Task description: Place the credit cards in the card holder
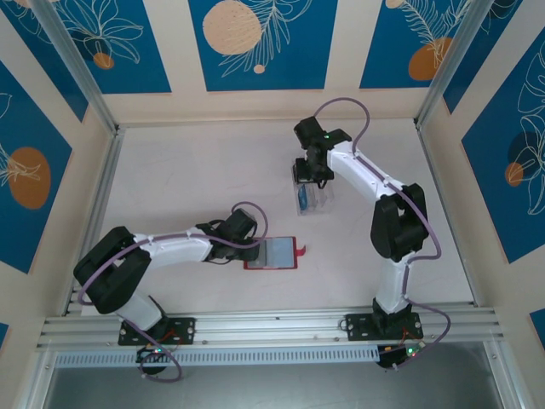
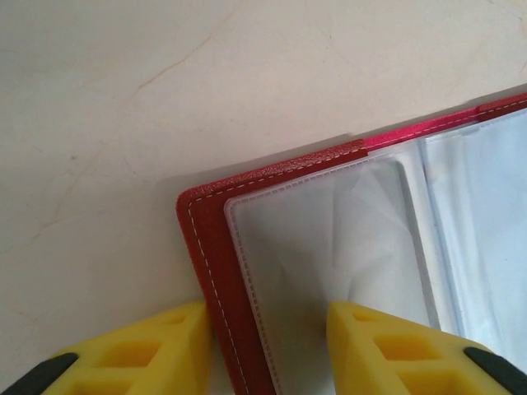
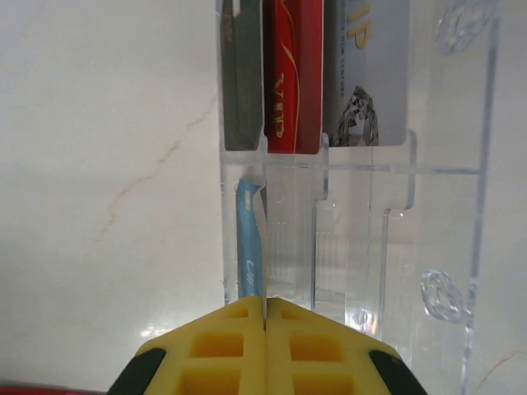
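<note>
Right gripper [image 3: 263, 317]: fingers pressed together, with the near end of the blue card [image 3: 249, 239] running into the seam between them. It reads as clamped on that card, though the contact itself is hidden by the finger pads.

The blue card stands on edge in the near left compartment of the clear tray [image 3: 445, 173]. Its long axis runs straight up the frame from the fingertips, in line with the gripper. A grey card [image 3: 241, 82], a red card [image 3: 292, 74] and a silver card [image 3: 366, 66] stand side by side in the compartment beyond, at the top of the frame.

Left gripper [image 2: 268, 317]: fingers apart, straddling the left edge of the open card holder [image 2: 210, 263], one finger over the table [image 2: 123, 123], the other over the clear sleeve [image 2: 329, 247].

In the top view the card holder lies flat at centre frame, long axis left to right, below and left of the tray and well apart from it. The left arm is at the holder; the right arm is nearer the cards. The transfer therefore runs from the tray down-frame and leftward. The card will probably need turning from on-edge to flat to meet the sleeve opening.
</note>
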Action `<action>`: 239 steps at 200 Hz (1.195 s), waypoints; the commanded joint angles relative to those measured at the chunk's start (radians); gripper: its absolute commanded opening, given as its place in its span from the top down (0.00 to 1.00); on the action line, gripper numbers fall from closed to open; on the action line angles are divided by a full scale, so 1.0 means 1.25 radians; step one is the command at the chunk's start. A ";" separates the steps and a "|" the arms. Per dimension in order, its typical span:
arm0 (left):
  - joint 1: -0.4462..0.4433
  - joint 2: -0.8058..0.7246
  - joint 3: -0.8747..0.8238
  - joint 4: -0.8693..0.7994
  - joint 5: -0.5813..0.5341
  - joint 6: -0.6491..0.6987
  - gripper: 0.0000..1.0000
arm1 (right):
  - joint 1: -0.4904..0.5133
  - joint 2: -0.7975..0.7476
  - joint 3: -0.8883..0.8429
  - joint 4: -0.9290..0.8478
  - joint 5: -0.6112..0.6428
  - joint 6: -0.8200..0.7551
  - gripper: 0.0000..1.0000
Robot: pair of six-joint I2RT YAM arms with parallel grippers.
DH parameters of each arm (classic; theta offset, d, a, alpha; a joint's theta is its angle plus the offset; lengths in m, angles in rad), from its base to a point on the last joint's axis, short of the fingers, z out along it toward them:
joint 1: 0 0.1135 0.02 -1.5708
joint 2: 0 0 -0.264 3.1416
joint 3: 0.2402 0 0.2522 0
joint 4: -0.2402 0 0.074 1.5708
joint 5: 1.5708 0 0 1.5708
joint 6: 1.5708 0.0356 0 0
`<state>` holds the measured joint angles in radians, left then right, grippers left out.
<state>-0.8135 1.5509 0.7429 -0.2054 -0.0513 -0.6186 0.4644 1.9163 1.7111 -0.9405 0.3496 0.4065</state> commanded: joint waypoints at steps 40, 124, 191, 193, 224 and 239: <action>0.007 -0.006 -0.015 -0.007 0.021 0.001 0.61 | 0.074 -0.174 -0.124 0.096 -0.123 0.023 1.00; 0.006 -0.002 -0.022 -0.006 0.025 -0.004 0.61 | 0.143 -0.358 -0.691 0.664 -0.356 0.277 1.00; 0.005 -0.001 -0.024 -0.009 0.030 -0.005 0.61 | 0.171 -0.378 -0.911 0.991 -0.316 0.431 1.00; 0.005 -0.001 -0.025 -0.010 0.029 -0.005 0.61 | 0.171 -0.379 -0.915 0.997 -0.317 0.433 1.00; 0.005 -0.002 -0.026 -0.009 0.028 -0.005 0.61 | 0.172 -0.379 -0.931 1.042 -0.325 0.444 1.00; 0.005 -0.004 -0.029 -0.006 0.030 -0.008 0.61 | 0.173 -0.369 -0.930 1.049 -0.325 0.442 1.00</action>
<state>-0.8135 1.5505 0.7364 -0.1932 -0.0437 -0.6212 0.6735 1.4609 0.5541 0.2821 -0.0528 0.9333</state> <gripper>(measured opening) 0.388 0.063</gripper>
